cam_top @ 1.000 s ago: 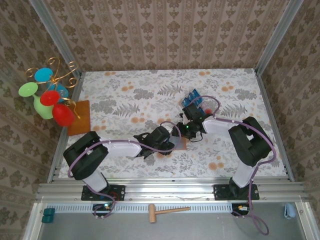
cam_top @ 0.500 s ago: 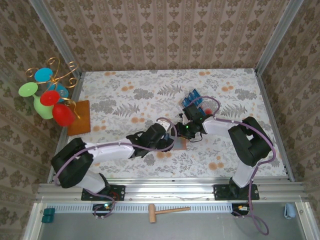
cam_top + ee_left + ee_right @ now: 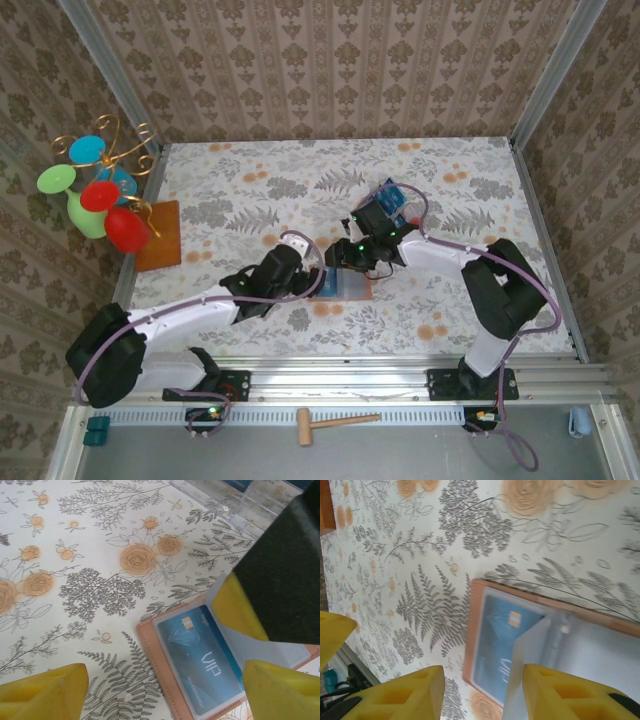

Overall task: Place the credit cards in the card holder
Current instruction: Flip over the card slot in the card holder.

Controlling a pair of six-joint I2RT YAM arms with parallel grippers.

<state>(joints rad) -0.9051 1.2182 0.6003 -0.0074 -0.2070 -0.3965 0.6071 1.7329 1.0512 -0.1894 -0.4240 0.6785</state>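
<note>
You have one flat, reddish-brown leather-like card holder (image 3: pixel 148 645) lying open on the floral table (image 3: pixel 75 530), with one glossy blue credit card (image 3: pixel 200 660) under its clear sleeve. Your left gripper (image 3: pixel 161 677), on a low outstretched arm, hovers over it with fingers spread wide. Your right gripper (image 3: pixel 482 672), arm folded back, stands half spread, one yellow finger against the sleeve's lifted flap.

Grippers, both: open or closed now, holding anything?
Left gripper: open, holding nothing.
Right gripper: open, one finger at the clear sleeve of the card holder.
</note>
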